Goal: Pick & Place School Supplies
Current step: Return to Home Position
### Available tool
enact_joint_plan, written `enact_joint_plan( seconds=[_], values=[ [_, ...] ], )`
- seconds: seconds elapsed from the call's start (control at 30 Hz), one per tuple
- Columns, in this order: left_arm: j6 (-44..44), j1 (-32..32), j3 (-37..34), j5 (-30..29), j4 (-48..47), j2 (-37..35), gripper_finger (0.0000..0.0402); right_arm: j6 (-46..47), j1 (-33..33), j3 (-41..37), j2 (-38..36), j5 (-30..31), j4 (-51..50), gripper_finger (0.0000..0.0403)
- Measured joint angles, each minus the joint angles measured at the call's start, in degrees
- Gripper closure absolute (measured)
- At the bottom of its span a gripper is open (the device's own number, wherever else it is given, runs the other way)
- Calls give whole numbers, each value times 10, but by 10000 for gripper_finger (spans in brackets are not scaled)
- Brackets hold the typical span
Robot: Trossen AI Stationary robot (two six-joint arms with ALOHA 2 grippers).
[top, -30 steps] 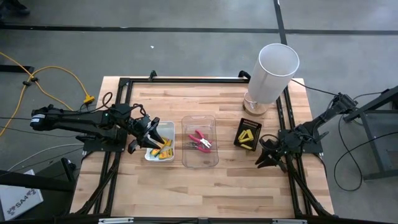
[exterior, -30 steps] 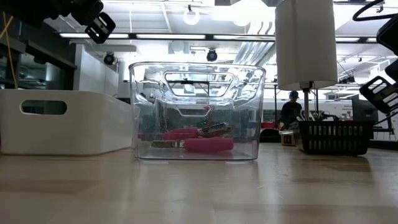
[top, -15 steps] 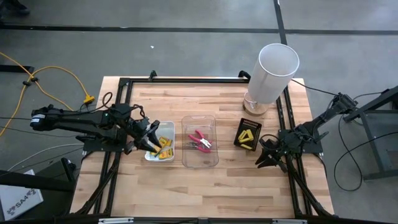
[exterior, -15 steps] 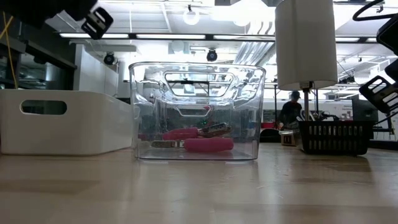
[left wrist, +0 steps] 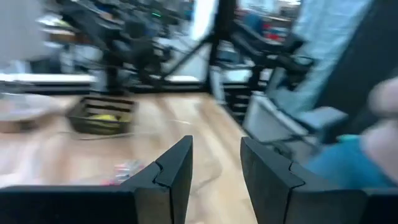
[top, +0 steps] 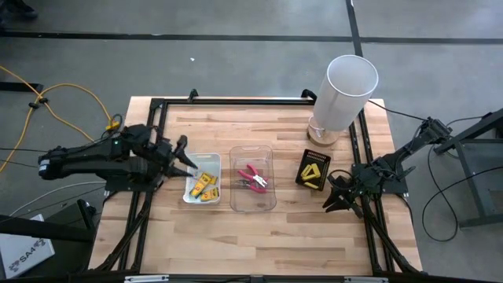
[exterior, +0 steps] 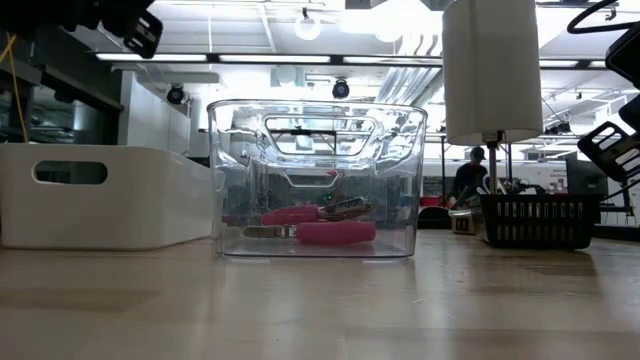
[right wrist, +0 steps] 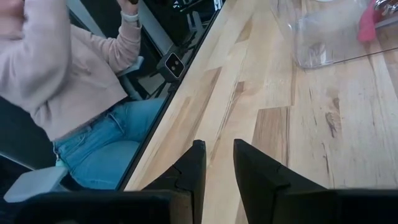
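Several yellow boxes and sticks [top: 203,185] lie in a white tray [top: 213,160]. The pink-handled pliers [top: 252,178] lie on the floor of a clear tray [top: 270,201], and also show in the low view as pliers [exterior: 312,226]. An open black basket with yellow pieces inside stands on the table. My left gripper [top: 185,156] hangs open at the white tray's left rim, nothing between its fingers [left wrist: 176,167]. My right gripper [top: 333,196] stands open near the table's right edge, right of the black basket, its fingers [right wrist: 194,163] over bare wood.
A tall white cylinder [top: 346,88] stands at the far right of the table. A black frame [top: 236,102] runs along the table's edges. A person in a pink sleeve and jeans [right wrist: 74,99] sits beside the table. Bare wood lies near the front edge [top: 259,244].
My left gripper has drawn back from above the white tray toward the table's left and far edges, rising a little and rolling about its own axis. Its fingers keep the same gap. The yellow things stay in the tray.
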Motion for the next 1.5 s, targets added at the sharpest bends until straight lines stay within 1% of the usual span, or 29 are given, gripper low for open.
enact_joint_plan(
  seconds=[0.2, 0.3, 0.37, 0.47, 0.67, 0.77, 0.93, 1.13, 1.33, 1.5],
  values=[
    [30, 25, 0, -42, -55, -70, 271, 0, 0, 0, 0, 0, 0, 329],
    [25, 30, 0, -83, -97, -96, 271, 0, 0, 0, 0, 0, 0, 329],
    [21, 29, -8, -108, -108, -112, 271, 0, 0, 0, 0, 0, 0, 329],
    [2, 27, -40, -137, -94, -140, 271, 0, 0, 0, 0, 0, 0, 329],
    [-40, 27, -121, -243, -49, -208, 271, 0, 0, 0, 0, 0, 0, 329],
    [-40, 27, -151, -268, -39, -238, 271, 0, 0, 0, 0, 0, 0, 329],
    [-38, 27, -183, -289, -1, -236, 271, 0, 0, 0, 0, 0, 0, 329],
    [-36, 27, -236, -315, 74, -236, 271, 0, 0, 0, 0, 0, 0, 329],
    [-42, 27, -248, -372, 73, -236, 271, 0, 0, 0, 0, 0, 0, 329],
    [-3, 27, -248, -377, 64, -236, 271, 0, 0, 0, 0, 0, 0, 329]
  ],
)
